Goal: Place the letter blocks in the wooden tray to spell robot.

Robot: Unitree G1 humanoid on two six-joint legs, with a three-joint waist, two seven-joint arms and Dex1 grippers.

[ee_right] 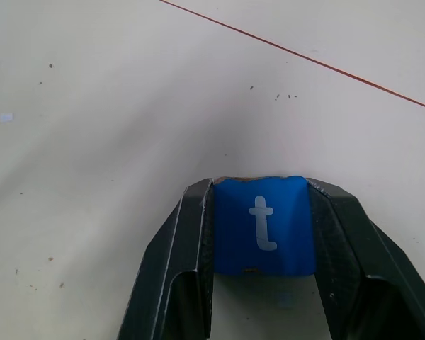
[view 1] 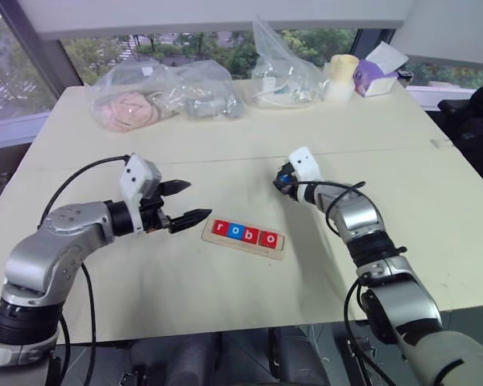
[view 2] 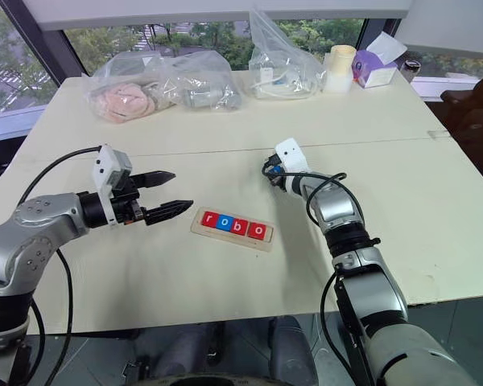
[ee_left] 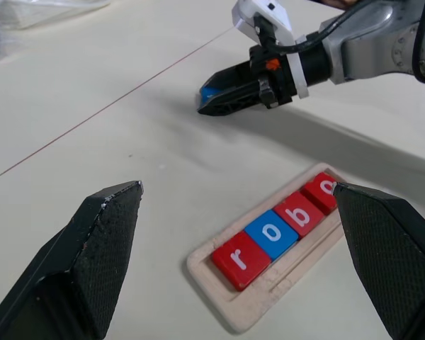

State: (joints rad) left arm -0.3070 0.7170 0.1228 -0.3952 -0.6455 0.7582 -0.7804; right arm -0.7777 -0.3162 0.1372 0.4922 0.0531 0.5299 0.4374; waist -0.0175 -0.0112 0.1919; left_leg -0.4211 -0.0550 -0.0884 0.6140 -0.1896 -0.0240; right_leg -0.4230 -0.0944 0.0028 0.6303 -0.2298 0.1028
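Observation:
The wooden tray (view 1: 207, 231) lies flat at the table's middle, holding four letter blocks in a row: red r (view 1: 220, 228), blue o (view 1: 236, 232), red b (view 1: 252, 235), red o (view 1: 268, 238). The slot's right end is filled. My right gripper (view 1: 280, 183) is low over the table behind and right of the tray, shut on the blue t block (ee_right: 263, 227), which sits between its fingers. My left gripper (view 1: 199, 199) hovers just left of the tray, open and holding nothing.
Clear plastic bags (view 1: 165, 96) with soft items lie along the table's far edge, beside another bag (view 1: 282, 72), a pale cup (view 1: 341, 76) and a purple tissue box (view 1: 374, 76). A thin seam (view 1: 225, 157) crosses the table behind the grippers.

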